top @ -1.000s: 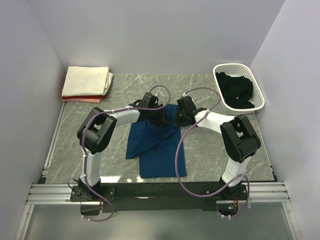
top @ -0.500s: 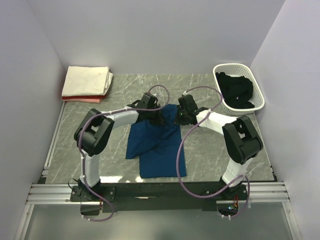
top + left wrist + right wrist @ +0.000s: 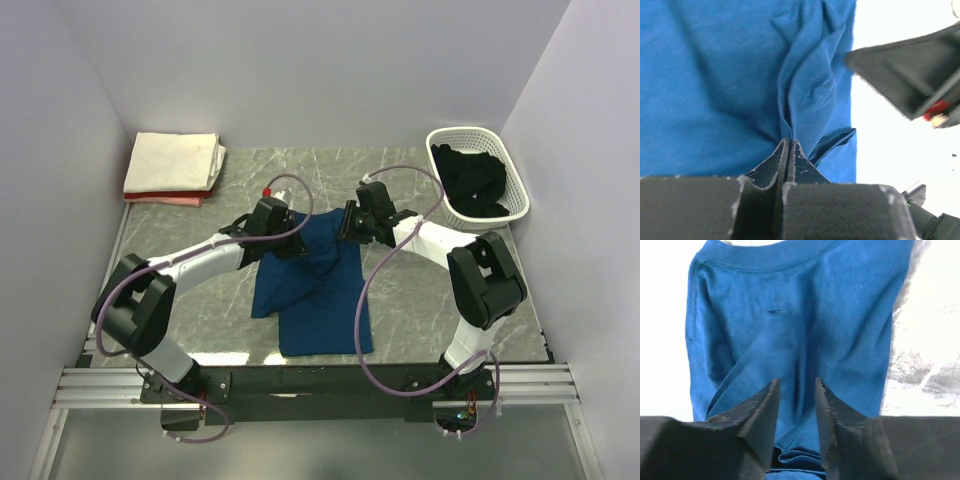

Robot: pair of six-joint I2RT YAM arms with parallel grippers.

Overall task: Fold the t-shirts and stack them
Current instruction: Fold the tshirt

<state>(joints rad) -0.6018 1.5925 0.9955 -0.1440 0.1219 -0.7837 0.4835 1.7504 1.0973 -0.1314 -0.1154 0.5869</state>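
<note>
The left gripper (image 3: 789, 144) is shut and empty above the navy blue t-shirt (image 3: 318, 300), with the cloth lying in creases below its closed tips. A second ago its jaws were partly apart; now they are pressed together with no fabric between them. It has also moved left along the shirt's far edge, and the whole left arm has swung out, its elbow now low at the near left of the table (image 3: 420, 300).

The right gripper (image 3: 796, 390) stands with its jaws apart over the far right part of the same shirt, the collar band visible beyond them. A second ago those jaws were almost closed. It sits slightly further from the arm bases than before.

The shirt lies on the middle of the table between the two arms. Its far edge, seen only between the grippers earlier, is now uncovered further towards the left.

At the far left corner the cream-white t-shirt (image 3: 175, 160) lies folded on the pink-red t-shirt (image 3: 160, 198), unchanged. At the far right the white basket (image 3: 515, 205) holds the black t-shirt (image 3: 470, 180), also unchanged.
</note>
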